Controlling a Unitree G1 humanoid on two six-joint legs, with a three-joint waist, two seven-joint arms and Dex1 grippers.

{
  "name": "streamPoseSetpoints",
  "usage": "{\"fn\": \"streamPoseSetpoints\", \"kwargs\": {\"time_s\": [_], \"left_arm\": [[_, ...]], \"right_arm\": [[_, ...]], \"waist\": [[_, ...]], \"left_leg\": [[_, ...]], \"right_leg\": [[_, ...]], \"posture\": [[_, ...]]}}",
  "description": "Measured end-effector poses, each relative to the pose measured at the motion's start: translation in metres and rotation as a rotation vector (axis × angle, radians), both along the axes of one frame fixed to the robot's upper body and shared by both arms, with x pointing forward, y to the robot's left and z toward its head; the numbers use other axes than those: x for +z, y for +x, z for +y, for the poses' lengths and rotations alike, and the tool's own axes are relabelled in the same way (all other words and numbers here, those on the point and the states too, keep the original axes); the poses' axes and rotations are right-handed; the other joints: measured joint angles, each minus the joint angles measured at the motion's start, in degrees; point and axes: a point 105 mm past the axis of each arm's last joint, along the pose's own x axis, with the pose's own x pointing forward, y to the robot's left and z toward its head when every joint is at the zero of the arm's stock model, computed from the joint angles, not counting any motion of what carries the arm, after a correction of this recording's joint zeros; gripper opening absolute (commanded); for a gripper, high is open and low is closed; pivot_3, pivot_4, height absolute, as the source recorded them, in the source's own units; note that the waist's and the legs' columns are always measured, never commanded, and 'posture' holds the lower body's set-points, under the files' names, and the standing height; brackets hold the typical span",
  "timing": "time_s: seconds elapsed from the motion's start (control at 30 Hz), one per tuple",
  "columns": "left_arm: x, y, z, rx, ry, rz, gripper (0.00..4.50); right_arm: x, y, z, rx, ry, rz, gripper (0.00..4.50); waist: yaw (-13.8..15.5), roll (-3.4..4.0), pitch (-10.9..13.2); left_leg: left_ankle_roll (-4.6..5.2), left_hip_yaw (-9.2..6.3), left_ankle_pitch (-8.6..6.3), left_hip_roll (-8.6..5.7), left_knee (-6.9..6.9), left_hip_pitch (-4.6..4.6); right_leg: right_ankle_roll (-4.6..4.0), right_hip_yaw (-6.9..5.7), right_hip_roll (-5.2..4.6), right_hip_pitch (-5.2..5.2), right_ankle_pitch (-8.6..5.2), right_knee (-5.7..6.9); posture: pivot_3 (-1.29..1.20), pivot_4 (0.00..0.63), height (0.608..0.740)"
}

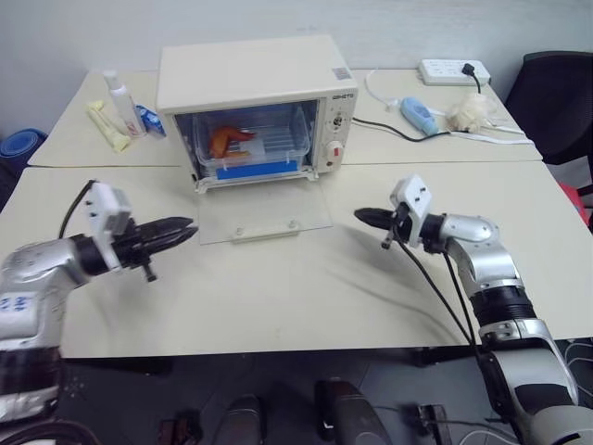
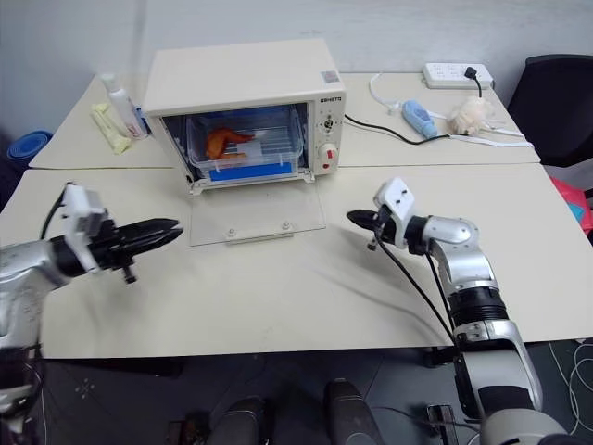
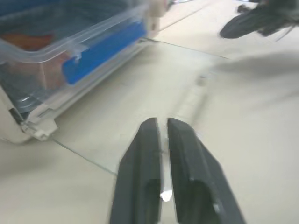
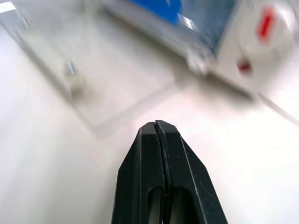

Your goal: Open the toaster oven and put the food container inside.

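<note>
The toaster oven (image 1: pixel 250 97) is standing at the far side of the near table (image 1: pixel 278 306), straddling the seam where a second table (image 1: pixel 519 139) is butting against it. Its glass door (image 1: pixel 262 211) is lying flat open on the tabletop, its front edge and handle reaching toward the robot. The food container (image 1: pixel 252 146) is sitting inside the oven on the rack, its blue clip bar facing the opening.

A broad bare stretch of tabletop is lying between the door's front edge and the near table edge, and bare surface is also flanking the door on both sides.

The left gripper (image 1: pixel 185 227) is hovering just off the door's left corner, pointing toward it, its two fingers standing slightly apart with a thin gap and holding nothing. The right gripper (image 1: pixel 361 216) is hovering just off the door's right edge, pointing inward, its fingers pressed together and empty. The container is lying well beyond both sets of jaws, past the full depth of the open door.

On the far table a bottle (image 1: pixel 118 93) is standing left of the oven, and a power strip (image 1: pixel 454 70) is lying to its right.
</note>
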Motion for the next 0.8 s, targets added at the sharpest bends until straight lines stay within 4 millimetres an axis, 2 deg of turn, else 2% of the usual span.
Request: {"fn": "streamPoseSetpoints", "kwargs": {"time_s": [0.03,0.13,0.33,0.47,0.63,0.73,0.77,0.8], "left_arm": [[0.004,-0.006,-0.002,-0.025,-0.012,-0.007,1.80],[0.010,-0.017,-0.011,-0.103,-0.028,-0.043,2.77],[0.001,-0.026,-0.009,-0.116,-0.064,-0.064,4.48],[-0.008,-0.028,0.000,-0.062,-0.103,-0.032,4.48],[-0.005,-0.026,0.016,0.019,-0.218,-0.020,4.48],[0.005,-0.022,0.020,0.059,-0.298,-0.062,4.48],[0.010,-0.019,0.022,0.077,-0.333,-0.081,4.48],[0.019,-0.014,0.026,0.111,-0.388,-0.122,4.48]], "right_arm": [[-0.010,0.000,-0.004,-0.008,0.003,0.028,0.00],[-0.027,-0.002,0.010,0.045,0.047,0.070,0.00],[-0.027,-0.005,0.041,0.176,0.118,0.031,0.00],[-0.012,-0.005,0.057,0.223,0.171,-0.070,0.00],[0.009,-0.005,0.064,0.234,0.278,-0.166,0.00],[0.023,-0.005,0.065,0.231,0.358,-0.210,0.00],[0.032,-0.003,0.067,0.223,0.403,-0.228,0.00],[0.049,0.000,0.071,0.211,0.482,-0.258,0.00]], "waist": [[0.11,0.04,0.02],[0.10,0.04,0.02],[-0.29,0.05,0.03],[-0.26,0.05,0.03],[-0.20,0.05,0.03],[-0.11,0.05,0.03],[-0.07,0.05,0.03],[-0.06,0.05,0.03]], "left_leg": [[0.10,0.00,-0.04,0.00,0.00,0.05],[0.14,0.01,-0.05,0.01,0.00,0.05],[-0.02,0.02,0.03,0.02,0.00,0.04],[-0.03,0.01,0.03,0.02,0.01,0.04],[-0.03,-0.01,0.03,0.02,0.01,0.04],[-0.03,-0.01,0.02,0.02,0.04,0.02],[-0.04,-0.03,0.03,0.02,0.06,0.02],[-0.05,-0.02,0.03,0.02,0.12,-0.01]], "right_leg": [[0.00,0.00,0.00,0.05,0.00,0.01],[0.00,0.00,0.02,0.04,0.00,0.04],[0.00,-0.01,0.04,0.03,0.00,0.05],[0.00,-0.02,0.03,0.03,0.00,0.08],[0.00,-0.04,0.02,0.04,0.00,0.09],[0.01,-0.05,0.01,0.04,0.00,0.20],[0.01,-0.06,0.01,0.04,0.00,0.24],[0.01,-0.06,0.01,0.00,0.00,0.35]], "posture": [[0.00,0.150,0.740],[0.00,0.150,0.740],[0.00,0.150,0.740],[0.00,0.150,0.740],[0.00,0.150,0.740],[0.00,0.150,0.740],[0.00,0.150,0.740],[0.00,0.150,0.740]]}}
